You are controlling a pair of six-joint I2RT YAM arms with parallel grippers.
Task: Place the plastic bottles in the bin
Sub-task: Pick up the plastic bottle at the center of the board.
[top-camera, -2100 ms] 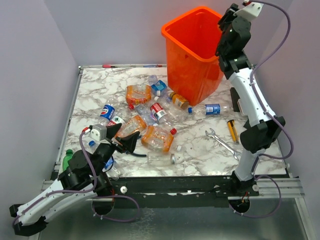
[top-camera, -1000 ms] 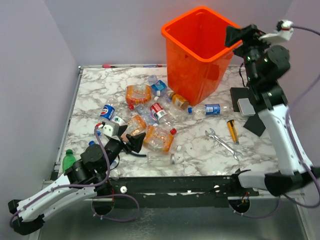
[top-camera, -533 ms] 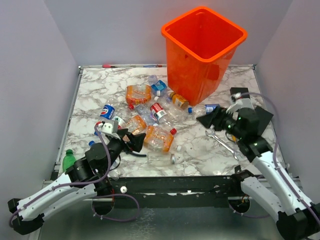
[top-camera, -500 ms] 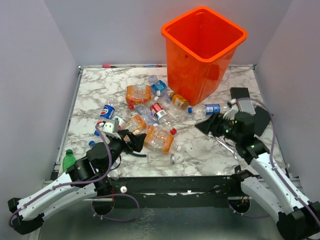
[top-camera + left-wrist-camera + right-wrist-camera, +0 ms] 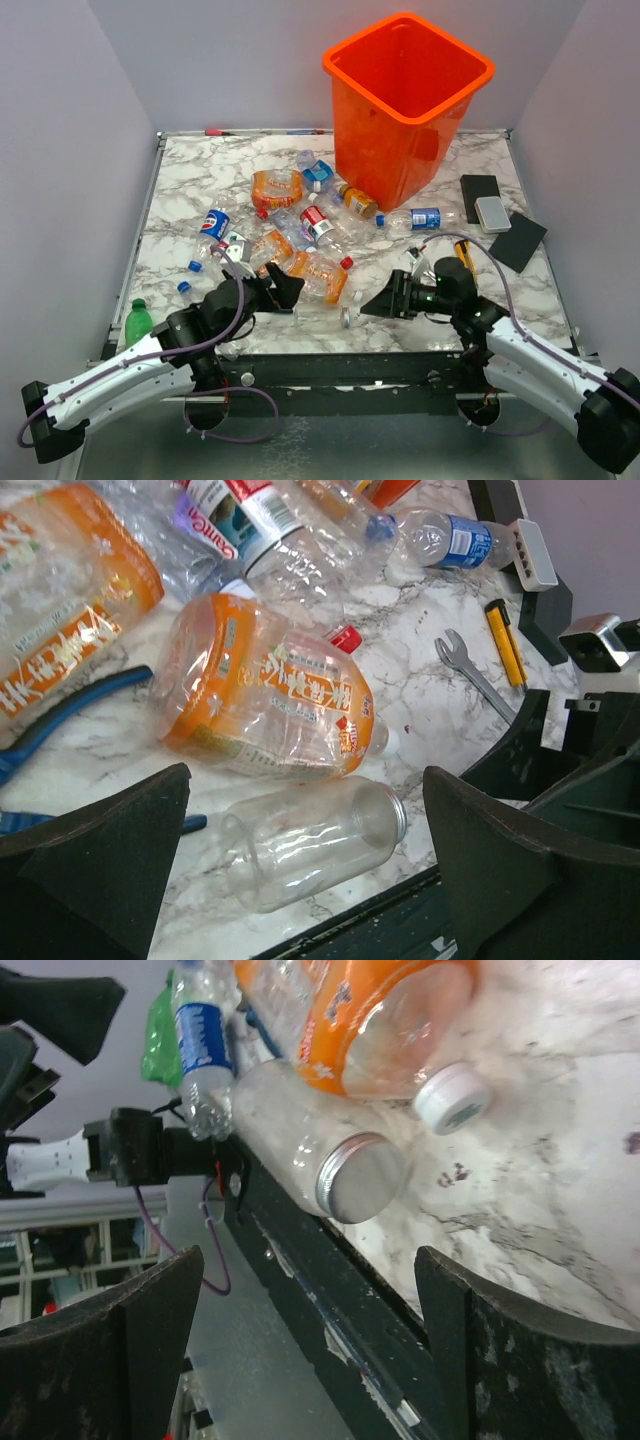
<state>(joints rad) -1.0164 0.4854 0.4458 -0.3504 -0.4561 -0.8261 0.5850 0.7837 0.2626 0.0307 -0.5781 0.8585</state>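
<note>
- Top view: the bottles (image 5: pixel 300 230) lie in a loose heap mid-bench. Some are close to the bin (image 5: pixel 390 130), which stands upright at the far side of the bench (image 5: pixel 190 180).
- Both arms reach in low and flat from the near edge. Left hand (image 5: pixel 285 290) and right hand (image 5: pixel 375 303) point at each other, and the clear bottle (image 5: pixel 325 318) lies on its side between them. Looks like both are lining up on the same one, so a clash is possible.
- Left wrist: the left hand (image 5: pixel 307 772) is spread wide and empty, tilted down over the clear bottle (image 5: pixel 310 840). That one sits at the pile's near fringe, just beside the orange bottle (image 5: pixel 265 695), probably the easiest pick. The pliers (image 5: pixel 80 700) poke out from under the heap, and the wrench (image 5: pixel 475 675) lies well apart.
- Right wrist: the right hand (image 5: pixel 310 1255) is wide too, with nothing in it. The view is rolled sideways as the hand comes in low along the bench edge. The clear bottle's silver cap faces it head-on. I cannot tell whether the orange bottle touches the clear one. The green bottle (image 5: pixel 160 1030) sits beyond.
</note>
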